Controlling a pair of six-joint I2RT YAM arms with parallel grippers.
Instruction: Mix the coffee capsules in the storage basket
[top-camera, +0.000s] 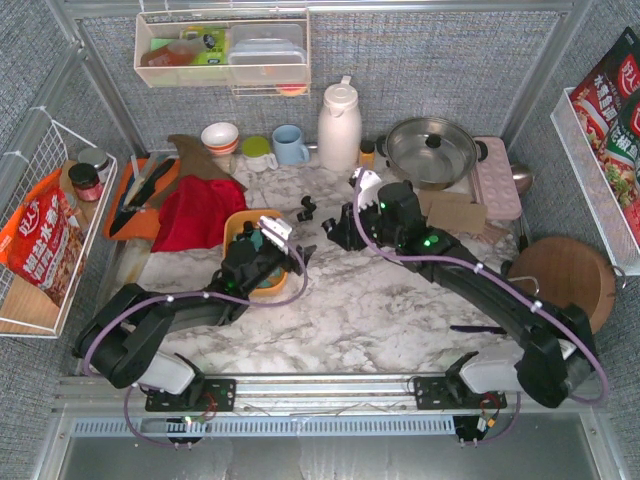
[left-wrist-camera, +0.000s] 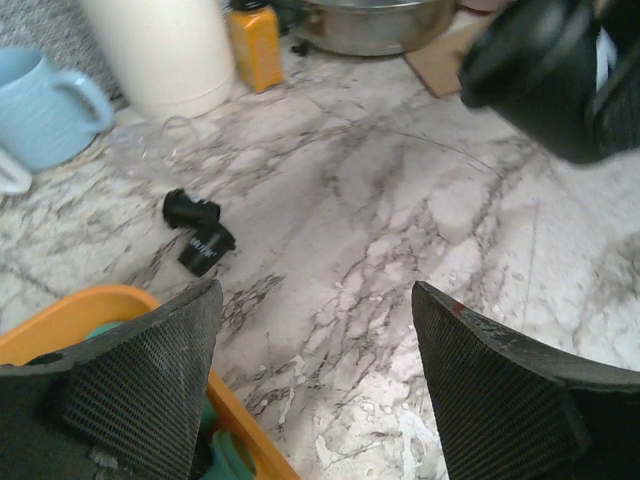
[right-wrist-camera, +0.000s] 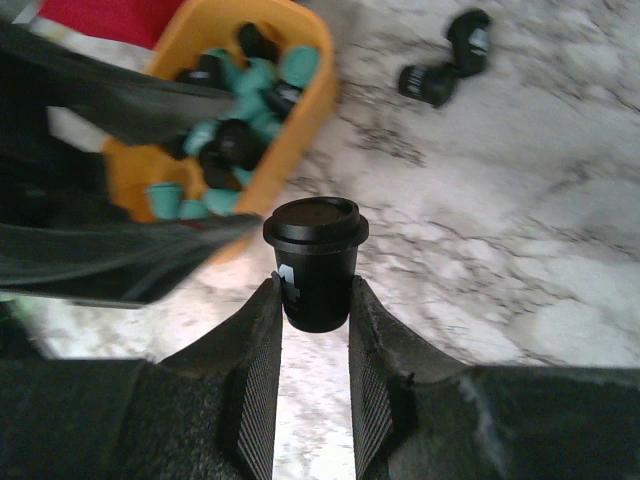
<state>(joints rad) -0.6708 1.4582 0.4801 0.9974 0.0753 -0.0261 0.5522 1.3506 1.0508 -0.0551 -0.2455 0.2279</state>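
Note:
The orange storage basket (top-camera: 240, 222) sits left of the table's centre and holds several black and teal coffee capsules (right-wrist-camera: 232, 140). Its rim also shows in the right wrist view (right-wrist-camera: 308, 115) and the left wrist view (left-wrist-camera: 95, 305). My left gripper (left-wrist-camera: 317, 290) is open and empty at the basket's right edge (top-camera: 272, 238), one finger over the basket and the other over the marble. My right gripper (top-camera: 335, 230) is shut on a black capsule (right-wrist-camera: 315, 262), held upright above the marble just right of the basket. Two loose black capsules (top-camera: 306, 208) lie on the marble beyond the basket.
A red cloth (top-camera: 198, 212) lies left of the basket, next to a darker orange tray (top-camera: 135, 200). A blue mug (top-camera: 290, 144), a white thermos (top-camera: 339, 125) and a steel pot (top-camera: 432, 150) stand at the back. A wooden board (top-camera: 565, 280) is at the right.

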